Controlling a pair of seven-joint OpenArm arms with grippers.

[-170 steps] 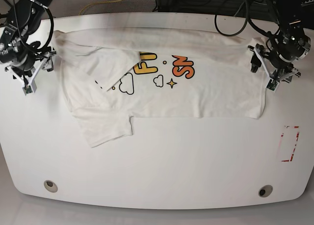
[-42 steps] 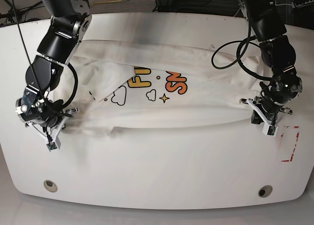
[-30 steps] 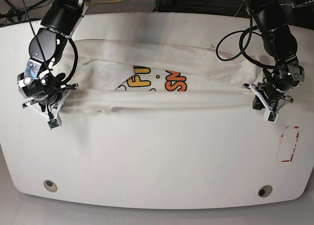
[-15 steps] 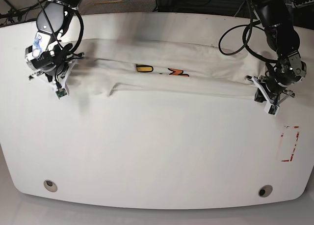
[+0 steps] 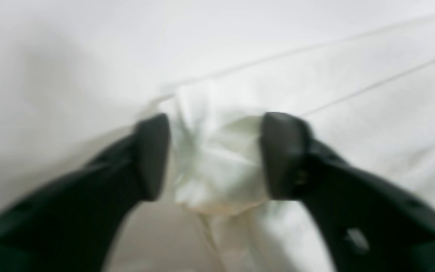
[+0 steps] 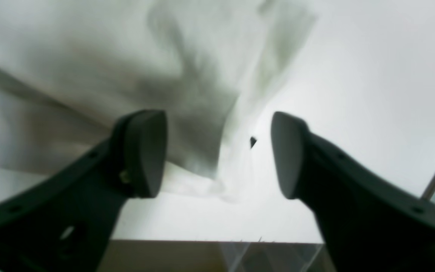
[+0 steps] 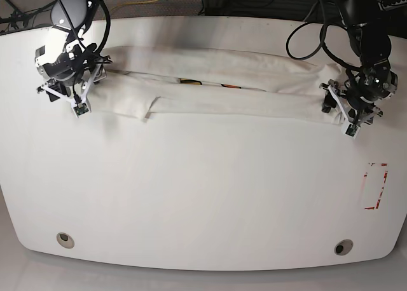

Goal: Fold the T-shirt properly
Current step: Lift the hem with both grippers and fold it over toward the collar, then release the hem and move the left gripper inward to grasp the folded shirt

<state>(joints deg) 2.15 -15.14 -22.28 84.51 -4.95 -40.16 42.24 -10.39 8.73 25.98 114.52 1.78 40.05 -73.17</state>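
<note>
- Lying across the far half of the white oval table [image 7: 203,196], the white cotton T-shirt [image 7: 216,91] forms a long, narrow band running from 9 o'clock to 3 o'clock in the base view.
- Its near edge is doubled over towards 12 o'clock, so only thin slivers of the yellow-orange print [image 7: 189,82] show along the fold line near the middle.
- At the band's 3 o'clock end, the left gripper [image 7: 349,108] meets the cloth; in the left wrist view the left gripper [image 5: 213,156] has its two black fingers [image 5: 283,155] pressed against either side of a bunched wad of white fabric [image 5: 217,166], clamped on it.
- At the 9 o'clock end, the right gripper [image 7: 76,91] sits at the shirt's corner.
- In the right wrist view the right gripper [image 6: 217,153] has its black fingers [image 6: 144,151] standing well apart, with blurred white cloth [image 6: 127,68] hanging beyond them at 12 o'clock; neither pad is seen touching it.
- A red-marked patch [image 7: 375,186] lies on the table at 4 o'clock, well apart from the shirt.
</note>
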